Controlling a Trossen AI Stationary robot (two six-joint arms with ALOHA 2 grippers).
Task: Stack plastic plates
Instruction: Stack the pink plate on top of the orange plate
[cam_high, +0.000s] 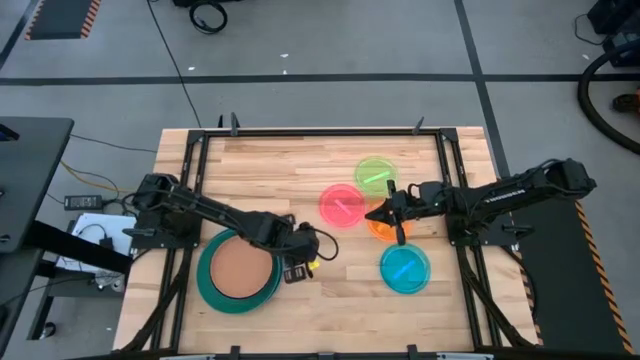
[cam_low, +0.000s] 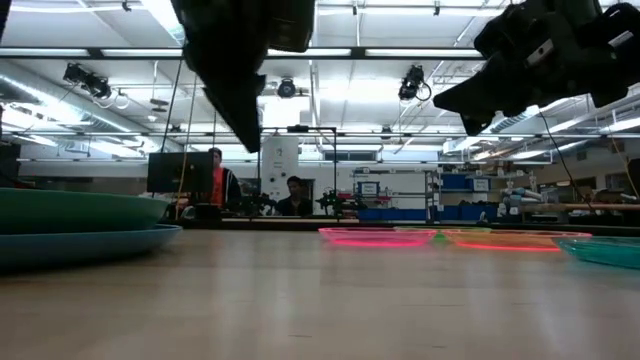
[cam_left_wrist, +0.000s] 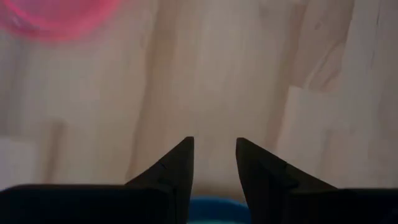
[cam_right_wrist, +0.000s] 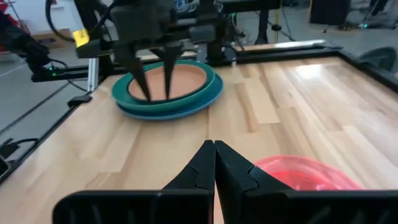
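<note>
Plates already nest big-to-small at the desk's near left: a tan plate (cam_high: 240, 270) sits in the teal stack (cam_high: 208, 285), so the pink (cam_high: 342, 206), green (cam_high: 376, 174), orange (cam_high: 380, 229) and cyan (cam_high: 405, 268) ones, loose at centre-right, can top it. Left tool (cam_high: 310, 252) hangs slightly open and empty beside the stack; right tool (cam_high: 383, 212), closed on nothing, hovers between pink and orange, probably lining up a pick.

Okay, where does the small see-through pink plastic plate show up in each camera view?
High view: the small translucent pink plastic plate lies mid-table, left of the orange plate.
Low view: a thin pink rim right of centre on the far tabletop.
Left wrist view: a pink blur at the top left corner.
Right wrist view: bottom right.
Shared landmark: the tan plate on the stack of large plates.
</note>
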